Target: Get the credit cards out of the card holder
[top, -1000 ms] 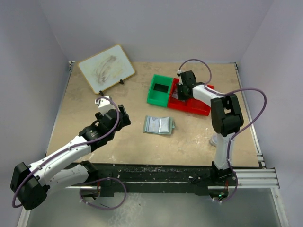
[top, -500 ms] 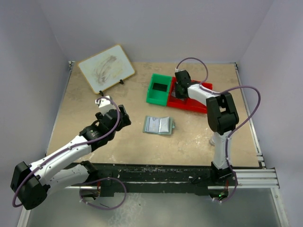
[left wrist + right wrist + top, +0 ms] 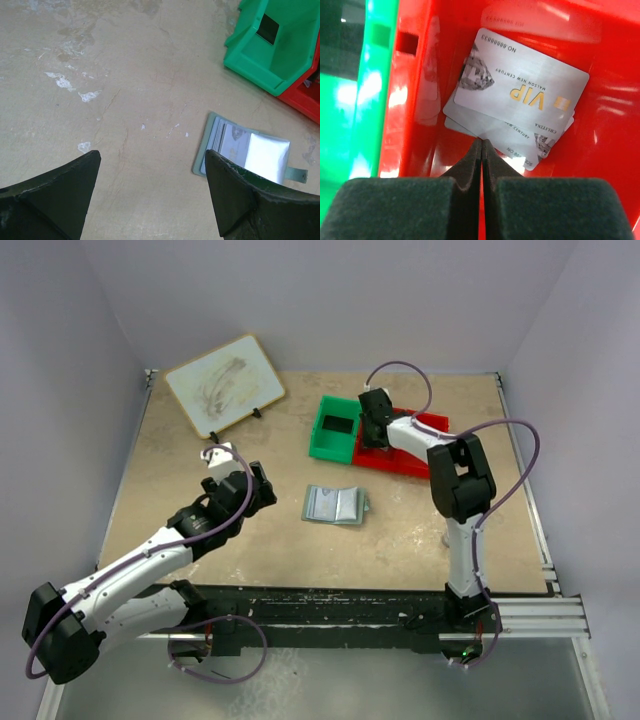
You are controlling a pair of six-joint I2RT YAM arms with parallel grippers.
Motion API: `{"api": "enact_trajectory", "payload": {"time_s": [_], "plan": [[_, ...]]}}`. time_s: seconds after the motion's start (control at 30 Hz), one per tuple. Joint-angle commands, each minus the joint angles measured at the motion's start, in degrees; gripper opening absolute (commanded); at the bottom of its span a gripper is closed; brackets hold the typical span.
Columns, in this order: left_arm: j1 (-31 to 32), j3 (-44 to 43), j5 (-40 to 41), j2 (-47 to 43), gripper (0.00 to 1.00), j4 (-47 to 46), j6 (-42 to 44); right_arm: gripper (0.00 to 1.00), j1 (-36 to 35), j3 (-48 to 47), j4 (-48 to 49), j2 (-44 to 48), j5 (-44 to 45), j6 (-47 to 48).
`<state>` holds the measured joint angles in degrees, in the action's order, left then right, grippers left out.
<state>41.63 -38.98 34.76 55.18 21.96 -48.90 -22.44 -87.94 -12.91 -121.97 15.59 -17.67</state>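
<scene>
The card holder [image 3: 337,504] lies open on the table, pale blue-grey inside up, and also shows in the left wrist view [image 3: 245,152] with a small tab at its right. Silver VIP credit cards [image 3: 520,95] lie stacked in the red bin [image 3: 600,150]. My right gripper [image 3: 482,142] is shut, its tips at the near edge of the cards, low inside the red bin [image 3: 410,458]. My left gripper [image 3: 150,160] is open and empty above bare table, just left of the holder. In the top view it [image 3: 262,490] sits left of the holder.
A green bin [image 3: 335,428] stands against the red bin's left side, with a dark rectangle inside; it also shows in the left wrist view [image 3: 275,45]. A small whiteboard [image 3: 224,383] leans on a stand at the back left.
My right gripper has swung left across the red bin toward its left wall beside the green bin. The left arm and the card holder have not moved.
</scene>
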Motion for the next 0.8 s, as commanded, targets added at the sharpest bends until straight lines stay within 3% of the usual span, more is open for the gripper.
{"api": "enact_trajectory", "payload": {"time_s": [0.0,0.43,0.77], "plan": [[-0.24,-1.73,1.34,-1.67,0.83,-0.78,-0.21,0.00,0.20,-2.29,-1.07,-3.18,2.47,-1.39],[-0.26,-1.56,1.10,-1.30,0.82,-0.86,-0.40,0.00,0.28,-4.47,-2.17,-5.33,11.19,0.35],[-0.23,-1.53,0.81,-1.13,0.82,-0.99,-0.57,0.00,0.85,-5.84,-1.88,-6.54,10.51,0.28]]}}
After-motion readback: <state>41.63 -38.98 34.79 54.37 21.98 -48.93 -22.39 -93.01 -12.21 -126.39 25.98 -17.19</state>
